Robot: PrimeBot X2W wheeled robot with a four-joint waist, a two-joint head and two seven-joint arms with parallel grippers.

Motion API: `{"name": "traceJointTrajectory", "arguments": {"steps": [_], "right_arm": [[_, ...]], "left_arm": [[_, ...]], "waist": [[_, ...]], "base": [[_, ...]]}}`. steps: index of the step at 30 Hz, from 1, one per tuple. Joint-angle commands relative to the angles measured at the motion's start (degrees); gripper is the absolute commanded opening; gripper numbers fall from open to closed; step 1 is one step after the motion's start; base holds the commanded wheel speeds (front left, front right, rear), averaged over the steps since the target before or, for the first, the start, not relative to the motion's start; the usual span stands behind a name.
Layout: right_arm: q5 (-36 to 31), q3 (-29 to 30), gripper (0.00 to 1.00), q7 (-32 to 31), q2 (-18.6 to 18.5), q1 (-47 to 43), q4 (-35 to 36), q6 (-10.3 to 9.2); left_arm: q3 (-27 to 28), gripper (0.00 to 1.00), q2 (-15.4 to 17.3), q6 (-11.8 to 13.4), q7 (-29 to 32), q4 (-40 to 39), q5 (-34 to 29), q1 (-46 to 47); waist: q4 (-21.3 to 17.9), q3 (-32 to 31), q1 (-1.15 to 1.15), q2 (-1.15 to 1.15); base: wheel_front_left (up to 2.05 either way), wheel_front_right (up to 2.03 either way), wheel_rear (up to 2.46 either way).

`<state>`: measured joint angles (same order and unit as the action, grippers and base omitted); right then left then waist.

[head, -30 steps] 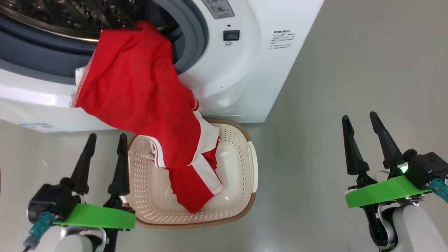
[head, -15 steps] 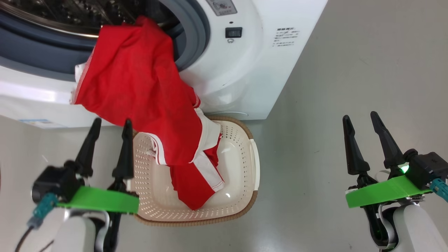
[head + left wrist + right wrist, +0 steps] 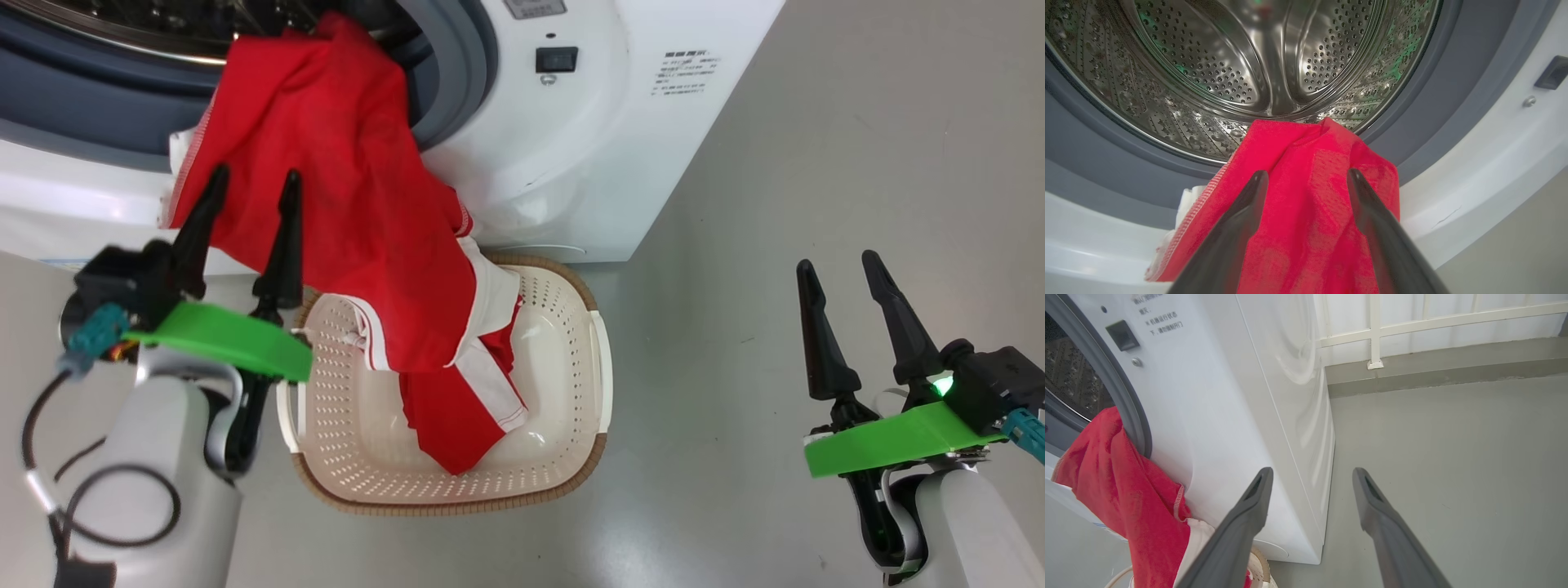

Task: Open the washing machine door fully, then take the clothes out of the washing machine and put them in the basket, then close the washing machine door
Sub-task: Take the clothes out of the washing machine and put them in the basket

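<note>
The washing machine's [image 3: 571, 163] printed label [image 3: 684, 72] is too small to read. The red clothes [image 3: 351, 204] hang from the steel drum [image 3: 1249, 61] over the grey gasket [image 3: 457, 73], and their white-striped lower end lies in the cream basket [image 3: 563, 327] on the floor [image 3: 816, 163] against the machine. The left tool [image 3: 255, 173] is spread wide in front of the hanging cloth, and the right tool [image 3: 837, 260] stands wide and empty, well apart.

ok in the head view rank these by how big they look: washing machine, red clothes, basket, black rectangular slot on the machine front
1. washing machine
2. red clothes and basket: about alike, and the clothes hang nearer the camera, so unranked
3. black rectangular slot: smallest
</note>
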<state>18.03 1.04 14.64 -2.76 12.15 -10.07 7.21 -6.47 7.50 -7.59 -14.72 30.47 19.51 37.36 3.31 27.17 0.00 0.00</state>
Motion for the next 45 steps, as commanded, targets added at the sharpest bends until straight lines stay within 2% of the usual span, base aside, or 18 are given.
{"name": "traceJointTrajectory", "arguments": {"steps": [1, 9, 25, 26, 27, 28, 30, 31, 32, 33, 45], "right_arm": [[-0.20, -1.43, 1.00, 0.36, -0.11, 0.37, 1.27, 0.28], [-0.32, -1.29, 1.00, 0.36, -0.11, 1.03, 1.53, 0.28], [-0.11, -1.78, 1.00, 0.36, -0.11, 1.93, 1.81, 0.28], [-0.08, -1.77, 1.00, 0.36, -0.11, 1.94, 1.82, 0.28], [-0.06, -1.75, 1.00, 0.36, -0.11, 1.94, 1.82, 0.28], [-0.04, -1.72, 1.00, 0.36, -0.11, 1.93, 1.82, 0.28], [-0.04, -1.72, 1.00, 0.36, -0.11, 1.91, 1.81, 0.28], [-0.06, -1.74, 1.00, 0.36, -0.11, 1.89, 1.79, 0.28], [-0.08, -1.75, 1.00, 0.36, -0.11, 1.88, 1.79, 0.28], [-0.10, -1.75, 1.00, 0.36, -0.11, 1.85, 1.77, 0.28], [-0.58, -1.58, 1.00, 0.36, -0.11, 0.76, 1.29, 0.28]], "left_arm": [[0.86, 1.00, 2.32, 0.10, -0.28, 0.17, 0.72, 1.81], [-4.92, 1.00, 3.63, 0.10, -0.28, 10.89, 3.43, 10.65], [-9.31, 1.00, 4.77, 0.10, -0.28, 22.89, 6.12, 19.39], [-9.44, 0.86, 4.83, 0.10, -0.28, 23.19, 6.27, 19.56], [-9.57, 0.63, 4.88, 0.10, -0.28, 23.46, 6.38, 19.69], [-9.71, 0.47, 4.88, 0.10, -0.28, 23.66, 6.48, 19.78], [-9.95, 0.32, 4.89, 0.10, -0.28, 23.98, 6.63, 19.88], [-10.05, 0.15, 4.86, 0.10, -0.28, 24.08, 6.70, 19.89], [-10.16, 0.03, 4.82, 0.10, -0.28, 24.06, 6.78, 19.87], [-10.24, 0.00, 4.78, 0.10, -0.28, 23.99, 6.84, 19.80], [-7.86, 0.00, 3.47, 0.10, -0.28, 17.93, 6.88, 13.90]], "waist": [[-0.10, 0.26, 0.00, 0.00], [-0.51, 1.65, 0.00, 0.00], [-2.04, 2.98, 0.00, 0.00], [-2.09, 2.98, 0.00, 0.00], [-2.11, 2.97, 0.00, 0.00], [-2.10, 2.94, 0.00, 0.00], [-2.07, 2.83, 0.00, 0.00], [-2.04, 2.77, 0.00, 0.00], [-1.99, 2.69, 0.00, 0.00], [-1.93, 2.59, 0.00, 0.00], [-0.47, 0.38, 0.00, 0.00]], "base": [[0.00, 0.00, 0.00], [0.00, 0.00, 0.00], [0.00, 0.00, 0.00], [0.00, 0.00, 0.00], [0.00, 0.00, 0.00], [0.00, 0.00, 0.00], [0.00, 0.00, 0.00], [0.00, 0.00, 0.00], [0.00, 0.00, 0.00], [0.00, 0.00, 0.00], [0.00, 0.00, 0.00]]}}
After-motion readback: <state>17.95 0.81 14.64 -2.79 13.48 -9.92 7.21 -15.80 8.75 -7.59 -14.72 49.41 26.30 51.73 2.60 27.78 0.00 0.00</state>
